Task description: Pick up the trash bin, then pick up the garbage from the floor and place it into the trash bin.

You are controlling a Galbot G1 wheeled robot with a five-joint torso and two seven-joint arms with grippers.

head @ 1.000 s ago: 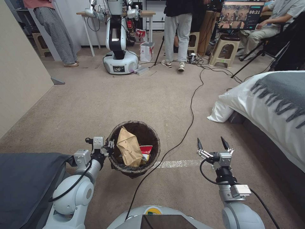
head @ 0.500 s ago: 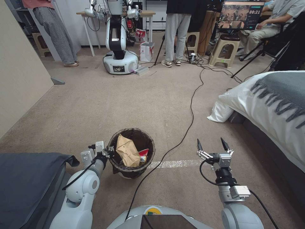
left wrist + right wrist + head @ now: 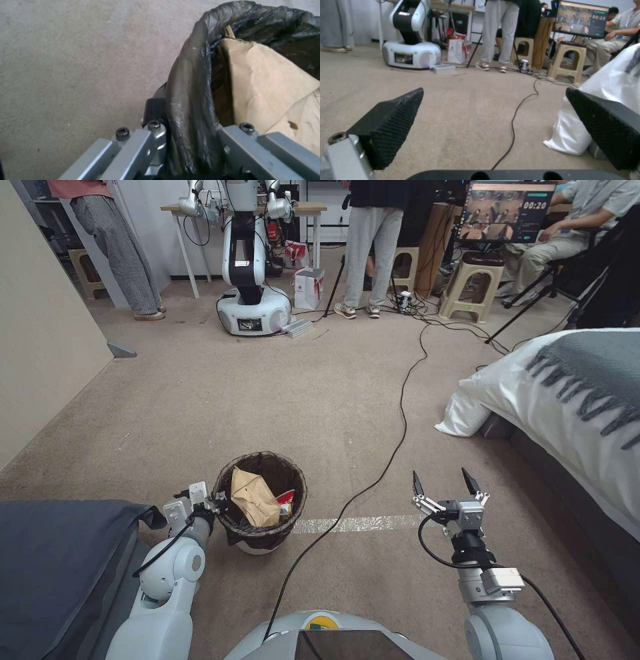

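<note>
The trash bin (image 3: 263, 537), white with a dark bag folded over its rim, stands low at my front left. My left gripper (image 3: 217, 503) is shut on its near-left rim. In the left wrist view the bag-covered rim (image 3: 190, 95) runs between the left gripper's (image 3: 190, 132) metal fingers. Inside the bin lies garbage: a crumpled brown paper bag (image 3: 252, 497) (image 3: 266, 82) and a red wrapper (image 3: 285, 499). My right gripper (image 3: 440, 483) (image 3: 500, 125) hovers open over the carpet to the right, with nothing between its black fingers (image 3: 393, 122).
A black cable (image 3: 400, 400) snakes across the carpet past the bin. A bed (image 3: 573, 400) with a white pillow (image 3: 463, 417) lines the right side. Dark grey cloth (image 3: 53, 560) lies at lower left. Another robot (image 3: 250, 307), stools and people stand far ahead.
The left arm has drawn back and down to the left, taking the bin with it; the bin now sits lower and farther left. The right arm has not moved.
</note>
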